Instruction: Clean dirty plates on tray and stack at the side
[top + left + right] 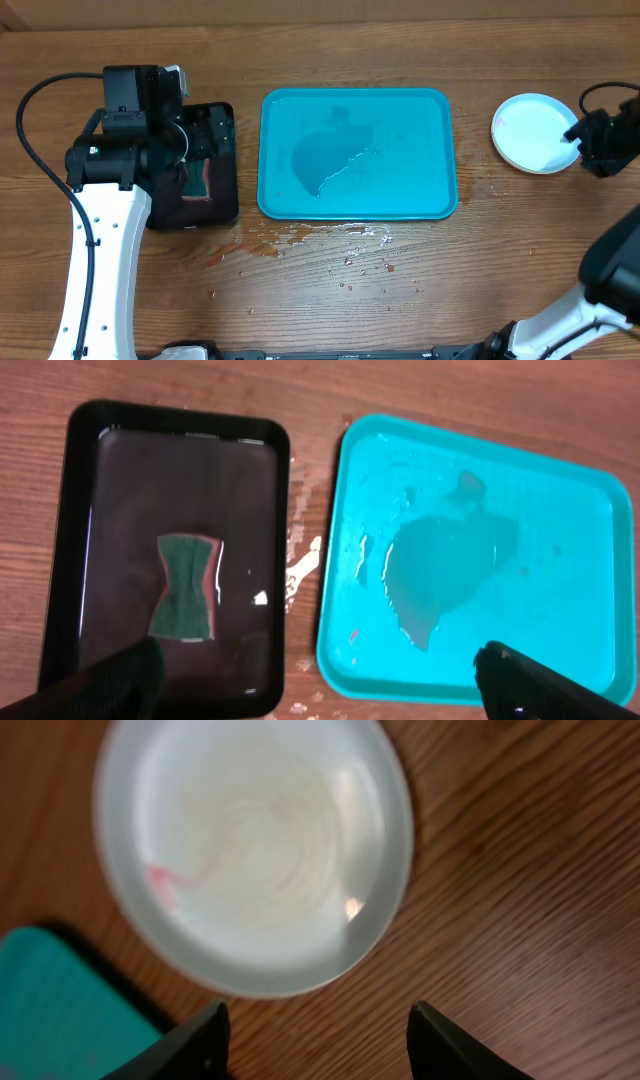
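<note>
A white plate (535, 132) lies on the wooden table to the right of the turquoise tray (440, 150). In the right wrist view the plate (250, 850) shows a faint pink smear near its left edge. My right gripper (578, 136) is at the plate's right rim; its jaws (315, 1035) stand open over bare wood, just off the plate. The tray (350, 510) holds only a puddle of water. My left gripper (320, 685) is open and hovers over a black tray, holding nothing. Only this one plate shows.
A black tray (222, 200) left of the turquoise one holds a green sponge (185, 585) in water. Water drops and reddish spots (330, 245) lie on the wood in front of the tray. The left arm (100, 250) runs down the left side.
</note>
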